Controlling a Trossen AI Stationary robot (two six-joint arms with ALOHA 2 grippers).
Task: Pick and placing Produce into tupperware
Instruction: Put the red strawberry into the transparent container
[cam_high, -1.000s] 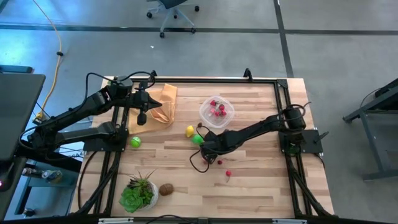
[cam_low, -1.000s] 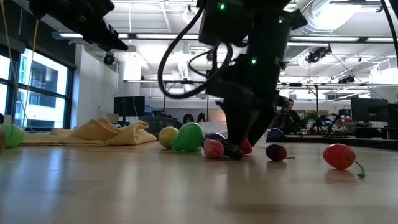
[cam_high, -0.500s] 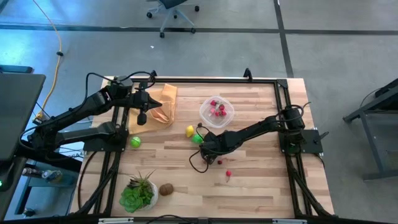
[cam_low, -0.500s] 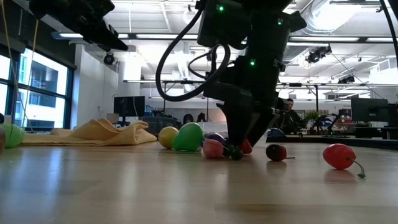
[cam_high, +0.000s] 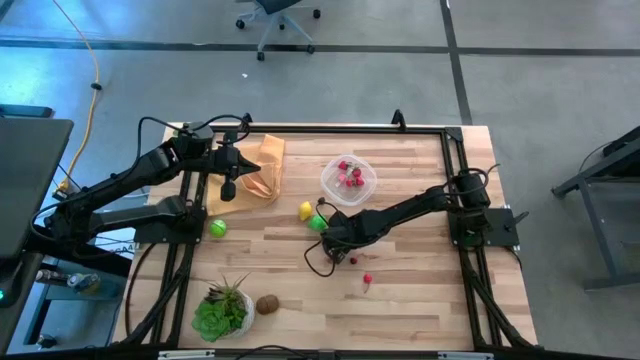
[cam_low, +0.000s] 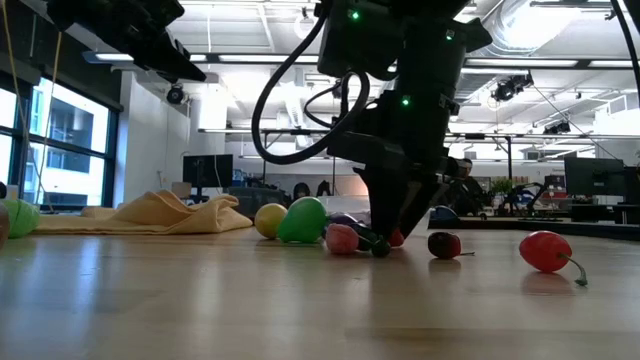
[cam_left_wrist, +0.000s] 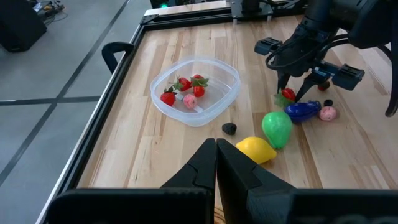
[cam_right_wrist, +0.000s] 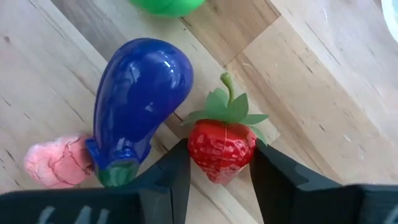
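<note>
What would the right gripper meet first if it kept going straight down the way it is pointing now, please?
The right gripper would meet the strawberry first; it already sits between the fingers, which look to be touching it. Just beyond lies the wooden table.

Table layout as I see it from above:

- Tupperware tub: far side, right of centre; several produce pieces lie in it.
- Cloth: far left; the left gripper hangs over its near edge.
- Lemon and pear: side by side, just in front of the tub.
- Eggplant: beside the pear, touching the strawberry.
- Strawberry: on the table, between the right gripper fingers, which touch it on either side.
- Radish: nearer me, right of that cluster.
- Lime: alone at the left.
- Plant pot: near-left corner, potato just to its right.
</note>
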